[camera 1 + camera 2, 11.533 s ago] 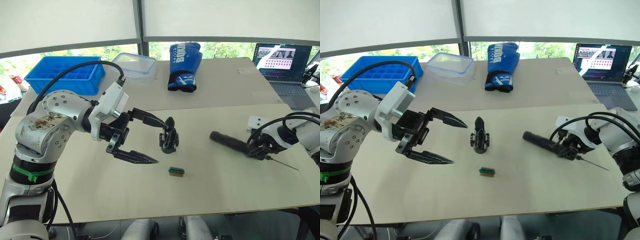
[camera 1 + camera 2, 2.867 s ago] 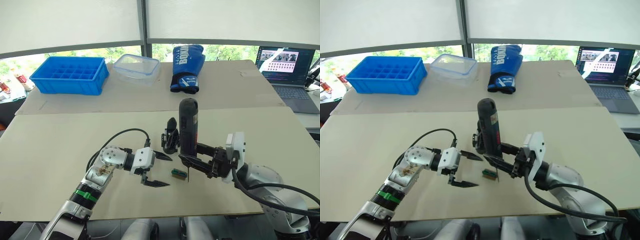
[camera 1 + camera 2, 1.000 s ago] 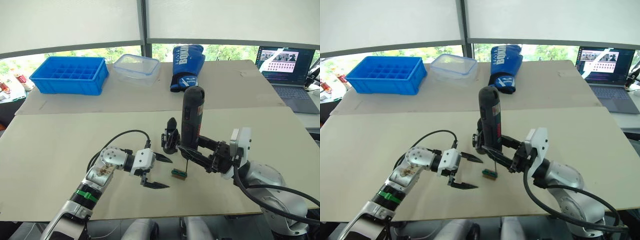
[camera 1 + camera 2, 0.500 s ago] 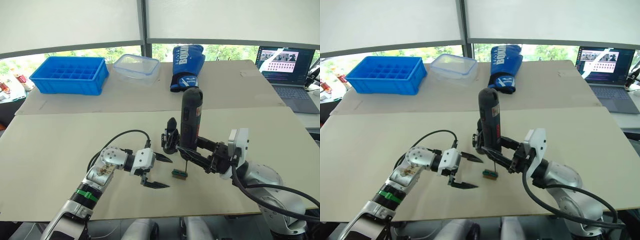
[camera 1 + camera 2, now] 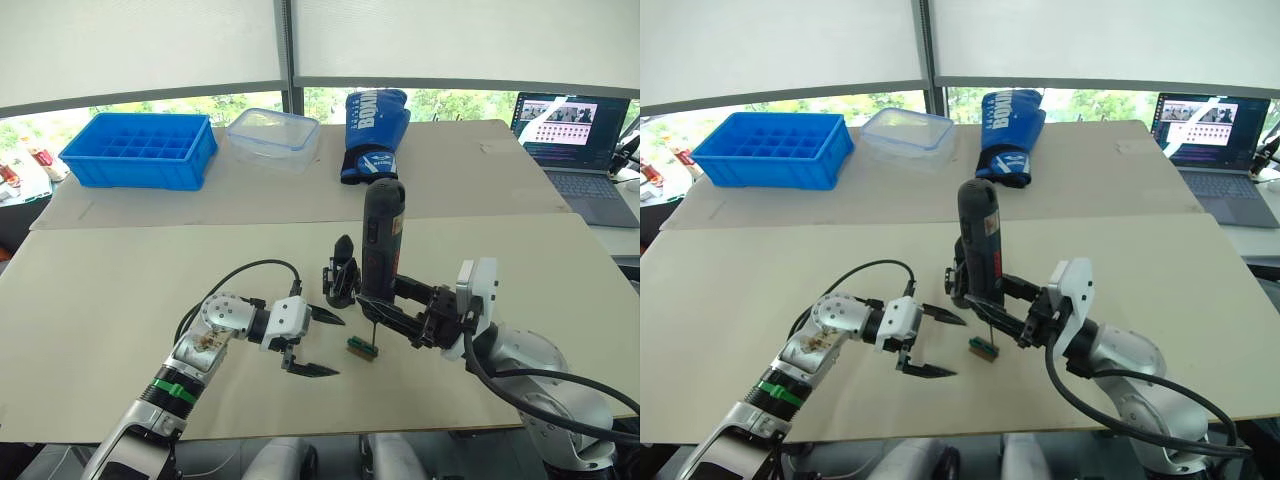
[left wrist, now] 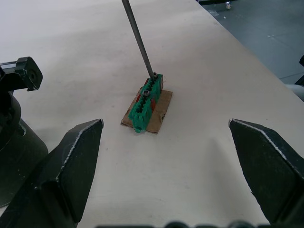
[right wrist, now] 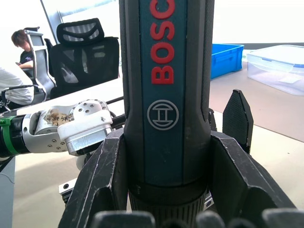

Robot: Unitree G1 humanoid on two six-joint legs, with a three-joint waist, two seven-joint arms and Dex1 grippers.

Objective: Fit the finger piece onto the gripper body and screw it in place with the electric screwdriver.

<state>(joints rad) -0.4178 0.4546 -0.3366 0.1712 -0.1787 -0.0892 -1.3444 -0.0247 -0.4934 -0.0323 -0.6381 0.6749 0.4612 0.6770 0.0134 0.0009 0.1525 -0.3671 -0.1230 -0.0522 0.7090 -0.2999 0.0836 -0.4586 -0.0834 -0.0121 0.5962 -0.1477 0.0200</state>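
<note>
Left eye view showed a pale beige table point(image 5: 120, 260) made of two boards, a seam running across between the near one and the far one, under windows with white blinds drawn most of the way down and greenery showing below them. On the far board stood a blue compartment tray point(image 5: 137, 150) at the left, a clear plastic box point(image 5: 272, 138) beside it, and a blue boxing glove point(image 5: 373, 135) to the right of that. An open laptop point(image 5: 568, 135) sat at the far right.

On the near board the gripper body point(image 5: 340, 275) stood upright near the middle, its pointed finger up. Whether the finger piece was fitted could not be told. The right gripper point(image 5: 388, 304) was clamped around the electric screwdriver point(image 5: 382, 240), holding it nearly upright just right of the gripper body, its thin bit point(image 6: 137, 38) touching the top of a small green-and-brown block point(image 6: 147, 102) lying on the table. The left gripper point(image 5: 318, 343) hovered low near the block's left side, jaws wide apart and empty. In the right wrist view a black office chair point(image 7: 88, 54) and a seated person point(image 7: 19, 57) appeared beyond the table.
</note>
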